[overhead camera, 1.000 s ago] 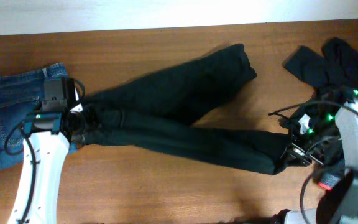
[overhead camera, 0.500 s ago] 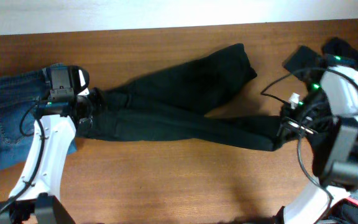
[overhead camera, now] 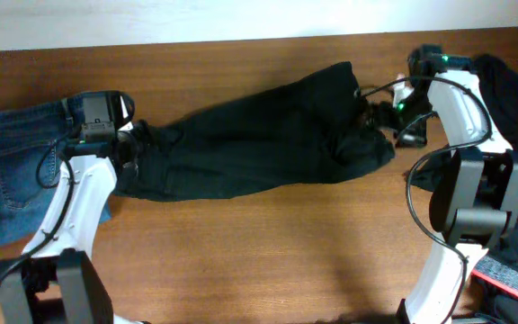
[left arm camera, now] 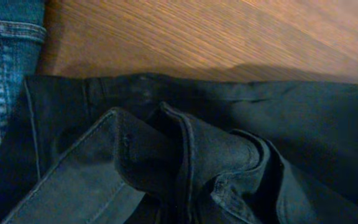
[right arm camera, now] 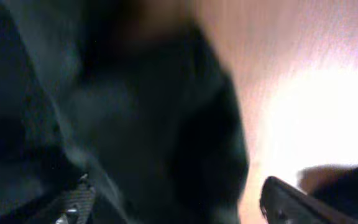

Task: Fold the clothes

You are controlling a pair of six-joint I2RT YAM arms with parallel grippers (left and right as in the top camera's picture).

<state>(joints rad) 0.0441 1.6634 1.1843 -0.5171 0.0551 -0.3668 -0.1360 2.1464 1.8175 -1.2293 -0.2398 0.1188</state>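
Holding the black trousers (overhead camera: 241, 148) steady for folding, the left claw (overhead camera: 136, 144) is clamped on them; the right claw (overhead camera: 382, 117) is spread wide.

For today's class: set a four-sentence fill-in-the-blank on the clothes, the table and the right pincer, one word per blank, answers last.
1. The long trousers spread across the table are ___ in colour.
2. The jeans are ___ in colour.
3. The table has a top made of ___.
4. The right pincer has its jaws ___.
Missing words: black; blue; wood; open.
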